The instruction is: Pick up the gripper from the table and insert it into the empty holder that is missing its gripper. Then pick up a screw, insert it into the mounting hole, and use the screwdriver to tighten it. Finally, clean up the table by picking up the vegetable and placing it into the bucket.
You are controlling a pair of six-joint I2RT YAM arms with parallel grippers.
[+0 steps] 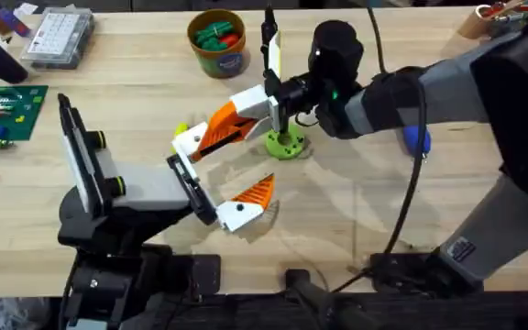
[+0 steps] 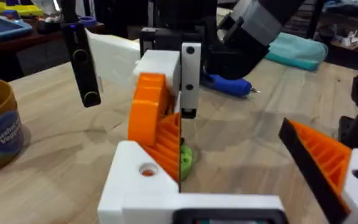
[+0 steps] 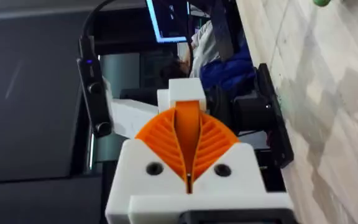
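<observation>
Left tool point(image 1: 257, 151) is spread wide over the bench point(image 1: 411, 211), nothing between its orange pads. One finger sits just beside a small green piece point(image 1: 285, 144), the other well short of it. I see the right tool point(image 3: 188, 115) pinched closed, pad against pad, nothing visible in the seam; it hangs just past the left tool's far finger. The screwdriver point(image 2: 229, 84) lies flat beyond the left tool, off to its right, under the right arm. The bucket point(image 1: 218, 41) stands well beyond the left tool, with green and red bits inside. A clear box point(image 1: 58, 37) and a green board point(image 1: 7, 110) sit far to its left.
</observation>
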